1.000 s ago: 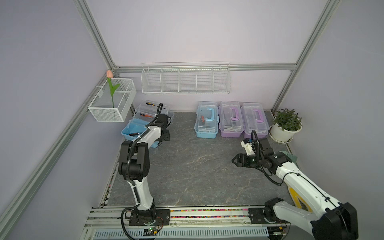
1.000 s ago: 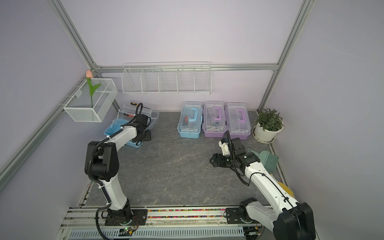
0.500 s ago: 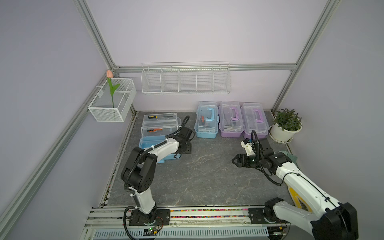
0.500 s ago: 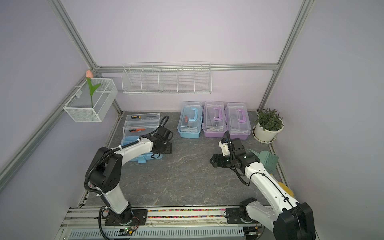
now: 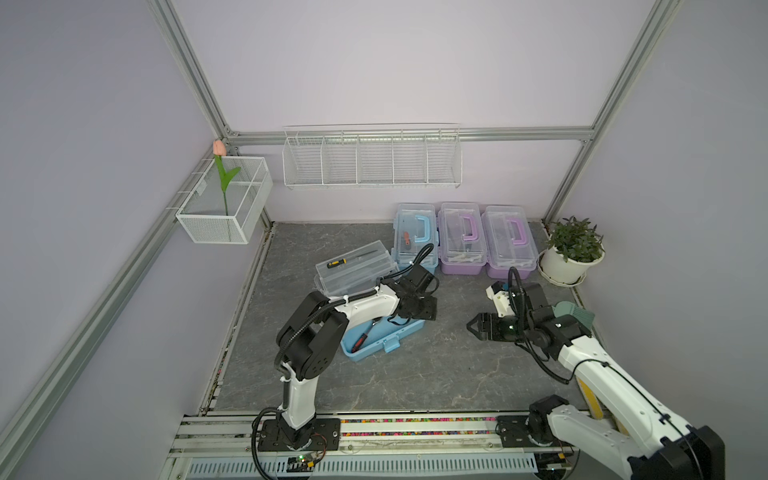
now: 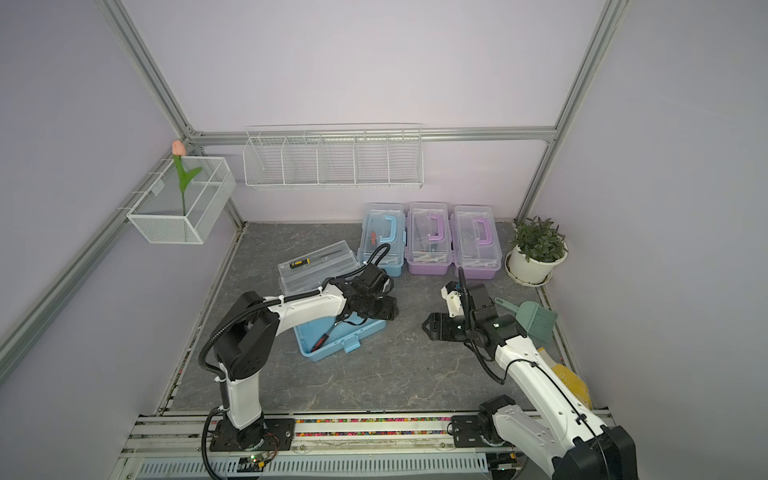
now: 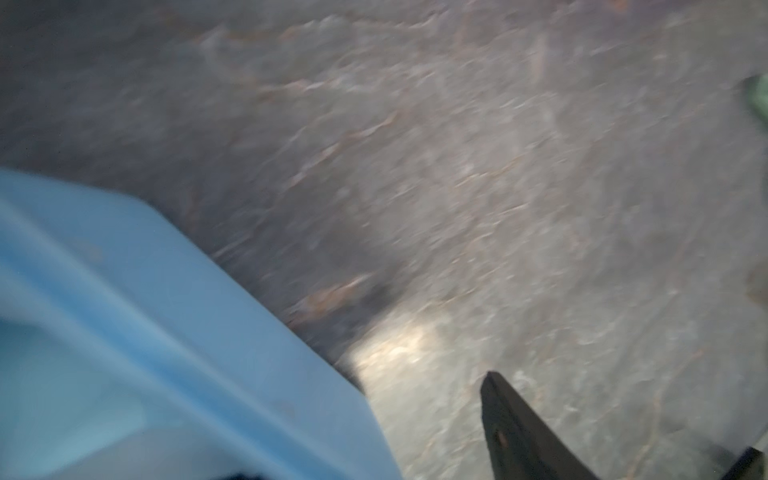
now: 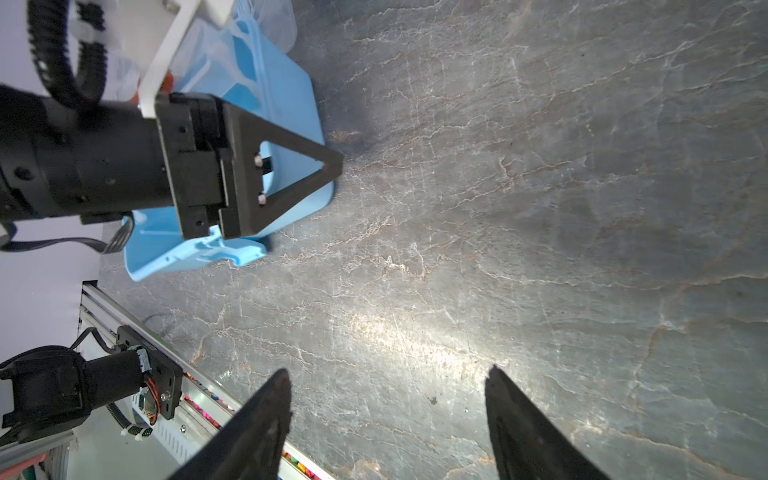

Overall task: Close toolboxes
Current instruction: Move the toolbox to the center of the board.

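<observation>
Four toolboxes in both top views. Three shut, in a row just left of the potted plant (image 5: pixel 571 249): one purple toolbox (image 5: pixel 509 241) beside the plant, a second purple toolbox (image 5: pixel 463 239) next, the closed light blue toolbox (image 5: pixel 415 237) farthest from it. Fourth, the open light blue toolbox (image 5: pixel 376 347), well left of the plant and nearer the front, clear trays (image 5: pixel 353 270) tilted up behind the base (yellow-handled screwdriver (image 5: pixel 336 262) on the top tier). Left gripper (image 5: pixel 426 313) at the plant-side end of that base. Right gripper (image 5: pixel 471 326) low over the stone floor (image 5: pixel 415 374) in front of the plant, jaws spread, nothing between.

Left wrist view, blurred: blue wall of the open light blue toolbox (image 7: pixel 166 332), one dark finger (image 7: pixel 519 436) outside it with bare floor between; other finger hidden, so jaws apart, no clamp on the wall seen.

Right wrist view: right gripper (image 8: pixel 386 374) wide and empty above the floor; left gripper (image 8: pixel 332 166) side-on against the end of the open base.
</observation>
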Robot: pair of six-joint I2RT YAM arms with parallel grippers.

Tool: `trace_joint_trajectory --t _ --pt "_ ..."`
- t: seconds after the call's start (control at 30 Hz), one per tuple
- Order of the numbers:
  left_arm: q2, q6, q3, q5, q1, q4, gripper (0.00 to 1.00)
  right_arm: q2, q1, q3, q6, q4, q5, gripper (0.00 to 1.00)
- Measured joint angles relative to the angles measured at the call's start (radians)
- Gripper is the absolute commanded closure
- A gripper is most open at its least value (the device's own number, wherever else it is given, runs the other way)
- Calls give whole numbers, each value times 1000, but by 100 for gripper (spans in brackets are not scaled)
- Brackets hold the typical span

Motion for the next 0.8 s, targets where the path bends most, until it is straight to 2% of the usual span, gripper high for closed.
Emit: trace_joint_trajectory --t 0.13,0.27,0.37,0.43,0.5,0.63,0.8 --pt "98 7 153 68 -12 37 28 -37 -6 -13 11 0 10 25" --pt "135 6 211 93 -14 58 25 -62 -6 -31 30 -1 14 26" --pt "133 0 212 94 -14 66 19 -62 -6 -42 41 -1 14 26" --pt "128 2 212 93 -14 66 9 -61 1 -47 54 -2 19 26" --pt "113 12 209 95 -14 61 1 -59 24 -47 70 4 27 26" --pt "42 43 196 101 -14 28 1 -26 104 -47 114 43 51 31" --pt "-84 109 207 106 -14 -90 1 56 188 -47 155 105 72 32"
